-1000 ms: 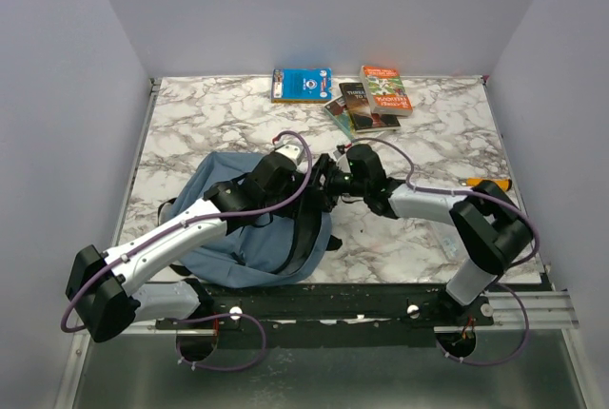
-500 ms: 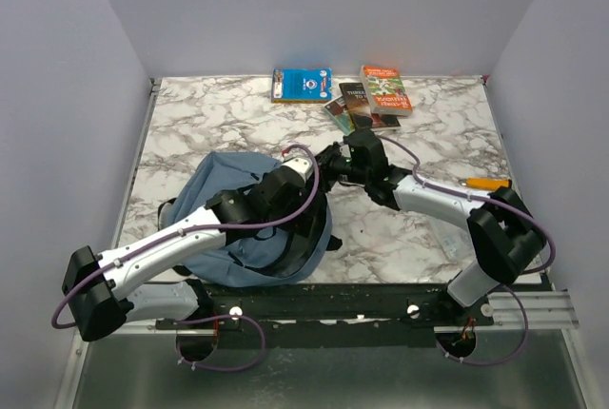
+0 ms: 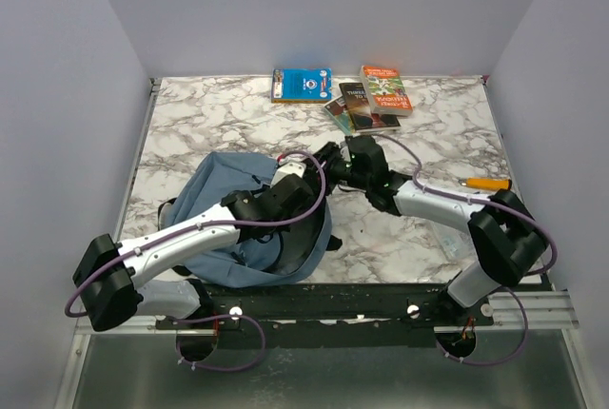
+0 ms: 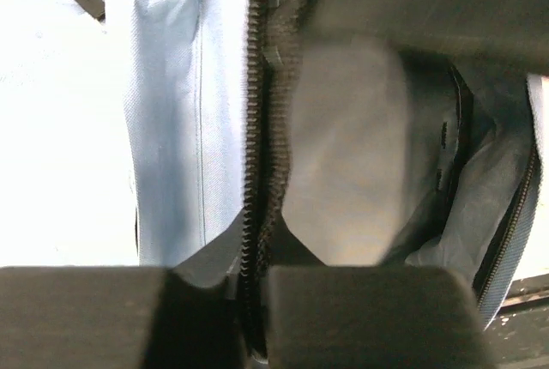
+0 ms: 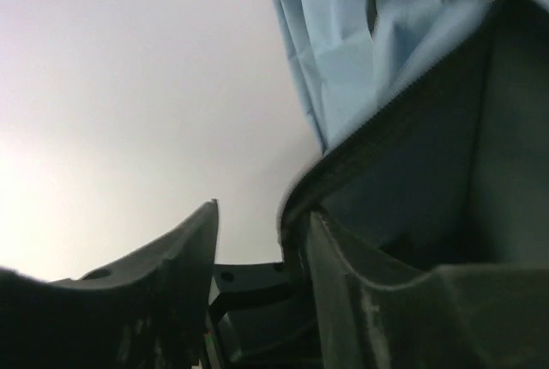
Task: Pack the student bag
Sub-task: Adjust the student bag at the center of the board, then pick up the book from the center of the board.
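Note:
The student bag [image 3: 217, 202], dusty blue with black straps, lies slumped at the front left of the marble table [image 3: 428, 143]. My left gripper [image 3: 293, 173] is at its right-hand opening. In the left wrist view that gripper [image 4: 253, 281] is shut on the bag's black zipper edge [image 4: 251, 129], with the bag's grey inside [image 4: 352, 154] showing beside it. My right gripper [image 3: 330, 156] meets the same opening from the right. In its wrist view it [image 5: 257, 232] stands open, and the bag's dark rim [image 5: 377, 142] lies against its right finger [image 5: 343, 266].
A blue book [image 3: 302, 84], an orange book [image 3: 384, 87] and a stack of dark books [image 3: 360, 109] lie at the back of the table. An orange pen [image 3: 487, 183] lies at the right, near the right arm's elbow. Grey walls enclose the table.
My left gripper opened wide, then shut on the bag's zipper edge. My right gripper shifted a little toward the back of the table, closed and came apart again.

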{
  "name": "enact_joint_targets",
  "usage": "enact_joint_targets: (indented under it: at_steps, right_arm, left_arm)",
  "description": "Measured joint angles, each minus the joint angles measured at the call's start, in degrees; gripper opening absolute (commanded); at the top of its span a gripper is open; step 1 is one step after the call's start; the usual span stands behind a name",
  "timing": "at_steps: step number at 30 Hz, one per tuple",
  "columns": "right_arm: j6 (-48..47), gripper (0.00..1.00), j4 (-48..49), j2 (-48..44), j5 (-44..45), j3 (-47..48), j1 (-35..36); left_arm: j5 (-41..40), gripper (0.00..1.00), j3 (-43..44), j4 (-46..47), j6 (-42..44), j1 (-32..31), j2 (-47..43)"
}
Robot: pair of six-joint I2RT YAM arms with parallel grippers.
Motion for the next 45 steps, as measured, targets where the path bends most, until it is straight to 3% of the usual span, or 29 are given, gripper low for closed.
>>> enact_joint_targets:
  at_steps: [3,7,11,16,27,35,45]
  right_arm:
    - [-9.9,0.75,-3.5,-0.3,-1.2,4.0,-3.1]
    - [-22.4,0.86,-5.9,-4.5,-2.0,4.8,-11.6]
    - [-32.5,0.89,-9.0,-5.8,-2.9,6.6,-22.2]
    - [-37.8,0.91,-8.0,-1.6,-5.0,7.0,-34.1]
    - [-33.1,0.98,3.8,22.2,-3.9,14.4,-44.6]
    - [-27.6,0.92,6.1,33.0,-1.0,24.2,-46.4]
    - [-19.6,0.83,11.5,40.3,0.9,27.4,-46.4]
  left_arm:
    - [0.2,0.0,0.3,0.0,2.2,1.4,-0.3]
    - [4.4,0.0,1.6,0.0,6.8,6.0,-1.8]
    - [10.2,0.0,3.1,0.1,9.8,10.2,-2.7]
    - [17.1,0.0,8.0,-2.0,14.0,13.8,-2.4]
    - [21.0,0.0,13.3,-2.9,22.0,15.5,-2.1]
    - [26.9,0.0,10.5,-0.7,22.8,19.2,-3.5]
    - [32.5,0.0,9.5,0.5,22.1,23.2,-5.6]
